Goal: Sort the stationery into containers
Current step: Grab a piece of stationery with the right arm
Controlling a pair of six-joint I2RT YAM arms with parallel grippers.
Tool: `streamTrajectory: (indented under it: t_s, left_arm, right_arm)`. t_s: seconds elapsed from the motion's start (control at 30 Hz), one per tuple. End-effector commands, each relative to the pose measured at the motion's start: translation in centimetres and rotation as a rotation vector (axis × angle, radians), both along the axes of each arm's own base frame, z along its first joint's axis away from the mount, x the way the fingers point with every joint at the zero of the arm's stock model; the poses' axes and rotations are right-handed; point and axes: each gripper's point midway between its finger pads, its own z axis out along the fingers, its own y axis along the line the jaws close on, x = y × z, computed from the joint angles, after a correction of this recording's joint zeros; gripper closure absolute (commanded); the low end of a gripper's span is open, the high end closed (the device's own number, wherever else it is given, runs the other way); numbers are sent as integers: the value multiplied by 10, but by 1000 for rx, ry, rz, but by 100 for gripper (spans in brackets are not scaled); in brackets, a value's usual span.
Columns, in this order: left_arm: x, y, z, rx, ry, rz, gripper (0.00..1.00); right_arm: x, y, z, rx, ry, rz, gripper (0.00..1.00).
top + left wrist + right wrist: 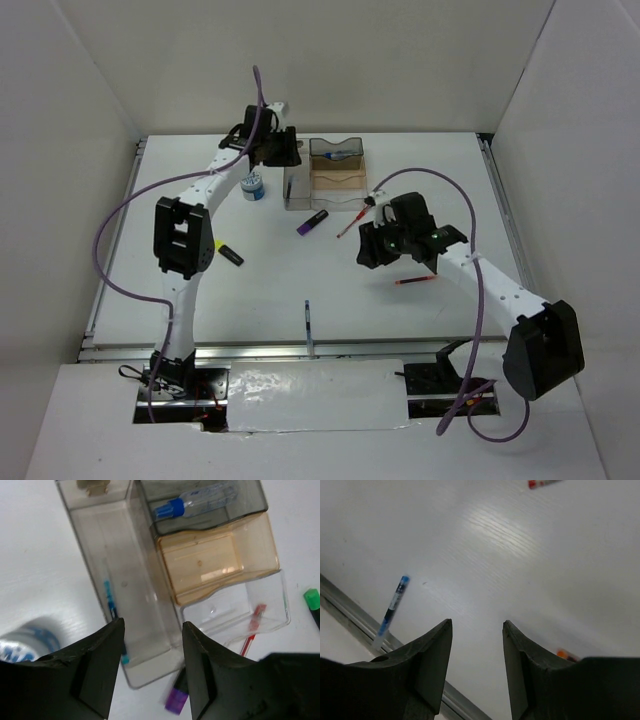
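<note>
The smoky-brown organiser (336,172) stands at the far middle of the table. In the left wrist view (165,565) its long compartment holds a blue pen (108,602) and its far compartment holds the blue-capped bottle (192,504). My left gripper (284,152) (152,625) is open and empty above the organiser's left side. A purple highlighter (312,222) (176,699) and a red pen (352,220) (251,630) lie just in front of the organiser. My right gripper (368,250) (476,625) is open and empty above bare table.
The blue-white tub (253,186) (27,640) stands left of the organiser. A yellow highlighter (228,253), a red-tipped dark pen (415,281) and a blue pen (309,325) (392,607) lie on the table. A green highlighter (312,600) lies at the right. A metal rail (350,611) edges the table.
</note>
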Motion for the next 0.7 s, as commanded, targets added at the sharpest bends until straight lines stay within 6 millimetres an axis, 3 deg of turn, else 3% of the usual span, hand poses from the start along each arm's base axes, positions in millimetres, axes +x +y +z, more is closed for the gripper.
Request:
streamTrajectory:
  t_s: [0.0,0.07,0.13,0.17,0.2,0.27,0.3,0.37,0.4,0.47,0.5,0.57,0.6,0.67]
  left_arm:
    - [-18,23,63,-44,-77,-6,38]
    - [-30,33,84,-33,-109,-9,38]
    - [-45,41,74,-13,-68,-8,39]
    - [-52,47,86,-14,-84,-4,38]
    - [-60,51,74,-5,-56,1,39]
    - [-72,62,88,-13,-81,19,38]
    - [-80,65,78,-11,-55,25,38]
    - [-88,75,90,-24,-78,47,38]
    - [-93,79,84,-22,-62,53,38]
    - [-99,90,92,-32,-68,75,38]
    - [-102,93,88,-34,-53,81,38]
    - [-108,104,89,-43,-45,99,38]
    - [-109,107,89,-48,-42,103,38]
    - [-113,115,90,-55,-38,113,38]
  right_arm:
    - [5,25,34,-40,-167,188,49]
    - [10,29,30,-70,-158,142,49]
    - [18,32,19,-80,-101,67,50]
    - [29,33,26,-63,-77,-35,51]
    - [32,33,13,-75,-5,-88,52]
    - [46,39,20,-8,71,-234,52]
    - [50,41,9,-8,126,-285,51]
    - [64,47,12,44,174,-416,51]
    - [69,46,2,25,204,-468,51]
    - [84,53,8,64,220,-574,51]
    - [89,51,-5,32,248,-625,52]
    - [104,55,-4,53,267,-721,52]
    - [104,52,-21,7,306,-758,52]
    - [114,52,-25,-3,309,-828,52]
